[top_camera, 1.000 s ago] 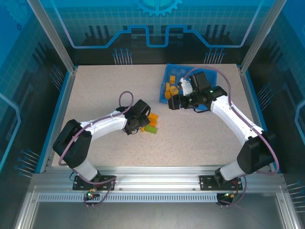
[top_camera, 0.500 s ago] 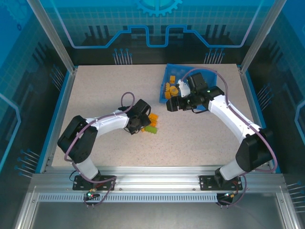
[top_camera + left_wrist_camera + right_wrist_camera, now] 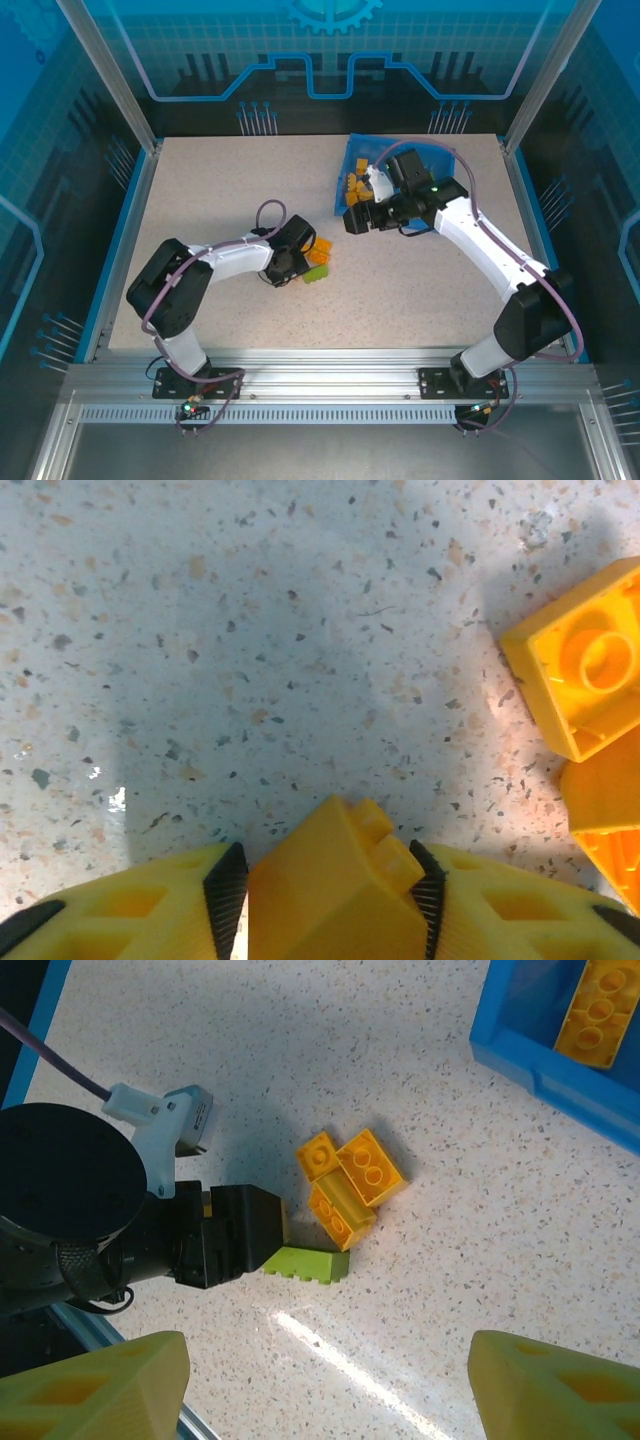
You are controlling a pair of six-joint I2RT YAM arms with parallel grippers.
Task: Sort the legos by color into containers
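Your left gripper (image 3: 328, 895) closing on orange brick (image 3: 335, 855), low over table (image 3: 250, 630), beside loose orange bricks (image 3: 350, 1185) and lime brick (image 3: 308, 1263). Your right gripper (image 3: 330, 1380) spread wide, empty, near blue tray (image 3: 560, 1075) corner.

Left gripper (image 3: 330, 895) closing — right gripper (image 3: 330, 1385) agape

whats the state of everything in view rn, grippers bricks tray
left gripper, closing on orange brick
right gripper, open, empty
green brick, loose on the table, unsorted
three orange bricks, loose on the table, touching in a cluster
blue tray, holds orange bricks
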